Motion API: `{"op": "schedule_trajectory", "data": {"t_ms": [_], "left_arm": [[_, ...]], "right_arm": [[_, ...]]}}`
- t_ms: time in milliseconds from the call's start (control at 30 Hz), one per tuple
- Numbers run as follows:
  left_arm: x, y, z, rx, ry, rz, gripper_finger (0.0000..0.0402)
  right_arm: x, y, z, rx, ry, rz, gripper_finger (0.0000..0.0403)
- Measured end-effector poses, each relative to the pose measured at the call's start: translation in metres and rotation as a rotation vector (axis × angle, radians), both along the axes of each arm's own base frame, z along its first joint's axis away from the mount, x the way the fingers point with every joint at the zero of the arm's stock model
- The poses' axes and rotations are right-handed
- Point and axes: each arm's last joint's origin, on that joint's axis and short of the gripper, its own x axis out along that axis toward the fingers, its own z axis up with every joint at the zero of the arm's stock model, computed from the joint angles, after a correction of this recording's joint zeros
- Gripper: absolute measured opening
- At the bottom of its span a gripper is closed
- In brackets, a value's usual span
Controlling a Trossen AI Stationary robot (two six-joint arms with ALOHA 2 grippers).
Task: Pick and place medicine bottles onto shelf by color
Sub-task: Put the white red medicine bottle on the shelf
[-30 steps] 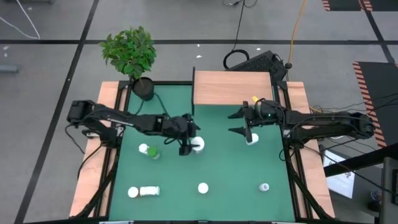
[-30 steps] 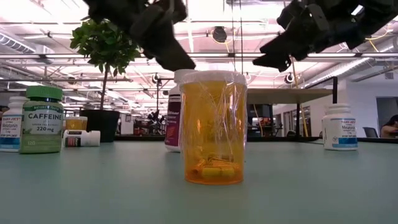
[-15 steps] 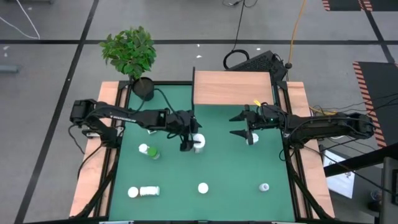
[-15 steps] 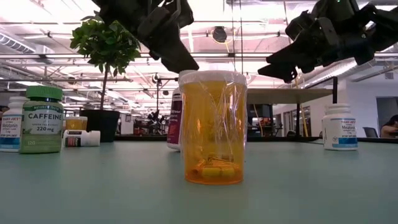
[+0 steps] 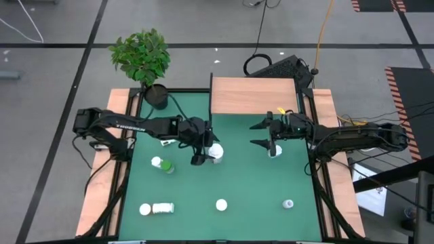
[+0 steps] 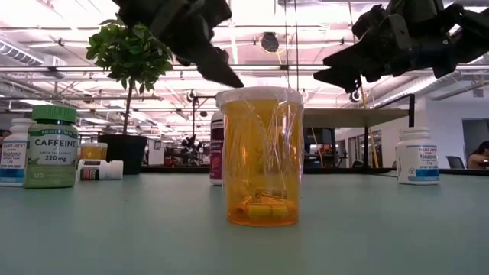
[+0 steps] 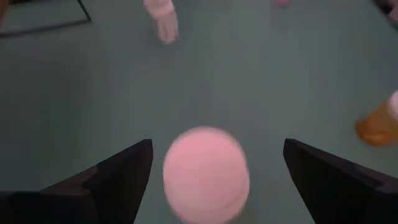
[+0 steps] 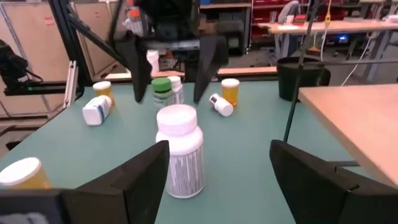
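Observation:
A white-capped bottle (image 5: pixel 215 152) stands upright on the green mat, left of centre. It also shows in the left wrist view (image 7: pixel 205 177) and the right wrist view (image 8: pixel 179 152). My left gripper (image 5: pixel 203 152) hangs open above it, fingers slanting down and to the right, one on either side of the cap and apart from it. My right gripper (image 5: pixel 263 134) is open and empty in the air, right of centre, just in front of the wooden shelf (image 5: pixel 254 95), its fingers level and pointing to the table's left. Another white-capped bottle (image 5: pixel 273 150) stands just below and behind its fingers.
More bottles stand on the mat: a green-capped one (image 5: pixel 167 167) beside a white one (image 5: pixel 156 162), two at the near left (image 5: pixel 154 209), an orange one (image 5: pixel 222 205) near the front edge, and a small one (image 5: pixel 288 203) at the near right. A potted plant (image 5: pixel 144 57) stands at the far left corner.
My left gripper has hardly moved over the white-capped bottle and has stayed open.

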Motion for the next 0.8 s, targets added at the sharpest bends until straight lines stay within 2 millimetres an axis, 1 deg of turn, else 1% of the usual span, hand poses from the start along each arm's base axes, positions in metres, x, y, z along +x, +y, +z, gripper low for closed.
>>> {"op": "schedule_trajectory", "data": {"t_ms": [67, 133, 167, 367, 467, 667, 800], "left_arm": [[0.004, 0.000, -0.007, 0.012, -0.002, -0.010, 0.0365], [0.006, 0.000, -0.018, 0.014, 0.044, -0.020, 0.0365], [0.008, 0.000, -0.021, 0.015, 0.047, -0.021, 0.0365], [0.010, 0.000, -0.022, 0.000, 0.041, -0.008, 0.0359], [0.010, 0.001, -0.022, -0.006, 0.039, -0.001, 0.0332], [0.008, 0.014, -0.024, -0.032, 0.073, 0.082, 0.0237], [0.007, 0.022, -0.023, -0.040, 0.076, 0.131, 0.0234]], "right_arm": [[0.000, 0.000, 0.000, 0.001, 0.004, 0.000, 0.0275], [0.000, 0.000, 0.000, -0.002, 0.002, 0.000, 0.0275], [0.000, 0.000, 0.000, -0.002, 0.001, 0.000, 0.0275], [0.000, 0.000, 0.000, -0.007, 0.001, 0.000, 0.0275], [0.000, 0.000, -0.001, -0.019, 0.005, 0.002, 0.0275], [0.000, 0.000, -0.001, -0.026, 0.008, 0.003, 0.0275], [0.000, 0.000, -0.001, -0.030, 0.008, 0.004, 0.0275]]}}
